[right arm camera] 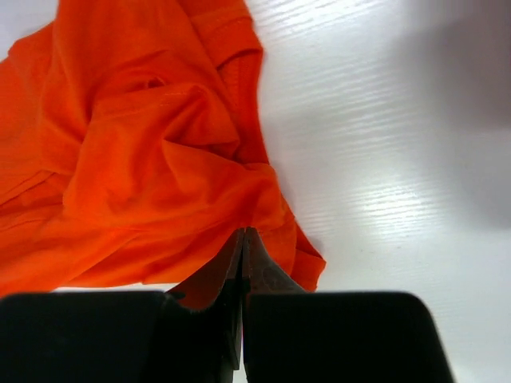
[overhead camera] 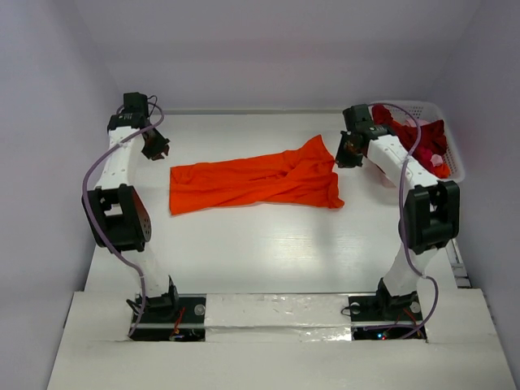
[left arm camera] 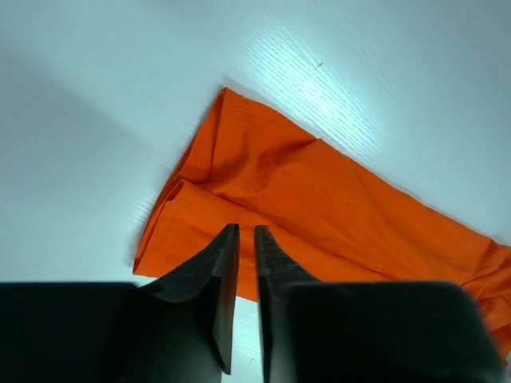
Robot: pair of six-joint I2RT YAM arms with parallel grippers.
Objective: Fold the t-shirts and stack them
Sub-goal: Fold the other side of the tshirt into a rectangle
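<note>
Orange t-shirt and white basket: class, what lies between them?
The right gripper and its arm, above bare table, between the orange t-shirt and white basket; the top external view shows it.

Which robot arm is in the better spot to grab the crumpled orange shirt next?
Probably the right. The right gripper is shut with its tips at the edge of the crumpled bright orange cloth t-shirt, while the left gripper hangs beside the shirt's other end, barely parted.

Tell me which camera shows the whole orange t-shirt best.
The top external view: it shows the orange t-shirt entire, lying stretched across the table. The left wrist view catches only one folded end; the right wrist view only the crumpled opposite end.
</note>
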